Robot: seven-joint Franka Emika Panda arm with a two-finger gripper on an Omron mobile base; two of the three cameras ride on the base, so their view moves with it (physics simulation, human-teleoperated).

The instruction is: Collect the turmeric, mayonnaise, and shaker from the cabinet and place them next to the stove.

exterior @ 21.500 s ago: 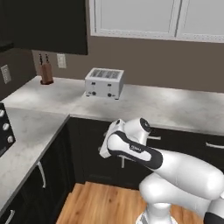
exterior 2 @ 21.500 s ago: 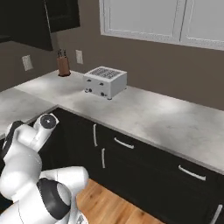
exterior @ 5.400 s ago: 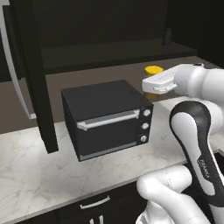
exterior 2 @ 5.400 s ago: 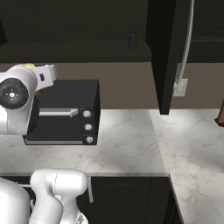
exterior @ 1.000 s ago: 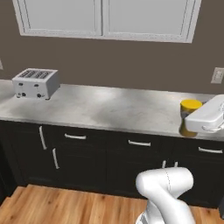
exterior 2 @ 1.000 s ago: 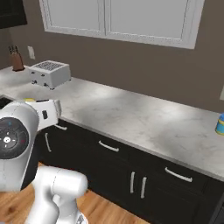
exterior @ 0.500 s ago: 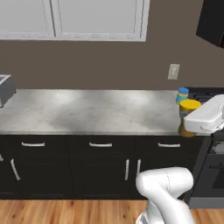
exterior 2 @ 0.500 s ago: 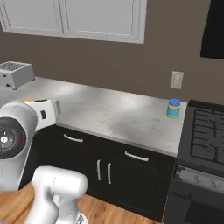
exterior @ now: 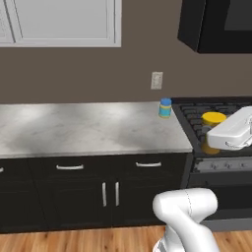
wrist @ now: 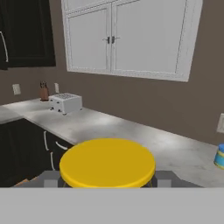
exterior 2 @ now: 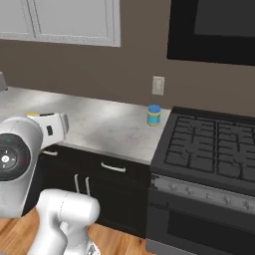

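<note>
Writing: none can be read; the mayonnaise (exterior: 165, 108) label shows as a blue-and-yellow band, too small for letters.
Turmeric: the turmeric (exterior: 213, 127) is an orange jar with a yellow lid, held up in front of the bench, partly covered by the white hand in the left base view. In the hand view its yellow lid (wrist: 107, 162) sits right before the camera and hides the jar body.
Claw: the claw (wrist: 107, 181) is clamped on the turmeric; a grey finger (wrist: 49, 179) shows at each side of the lid, the tips cut off below.
Mayonnaise: stands upright on the bench (exterior: 88, 128) at its back right corner, just beside the stove's left edge, below a wall outlet (exterior: 156, 80). In the hand view it is cut off at the right edge.
Stove: black grates visible; its right side runs out of the left base view.
Far end of bench: a white toaster (wrist: 65, 103) and a small brown thing (wrist: 43, 91) behind it, too small to make out.
Above the bench: white cabinet doors (wrist: 127, 37).
</note>
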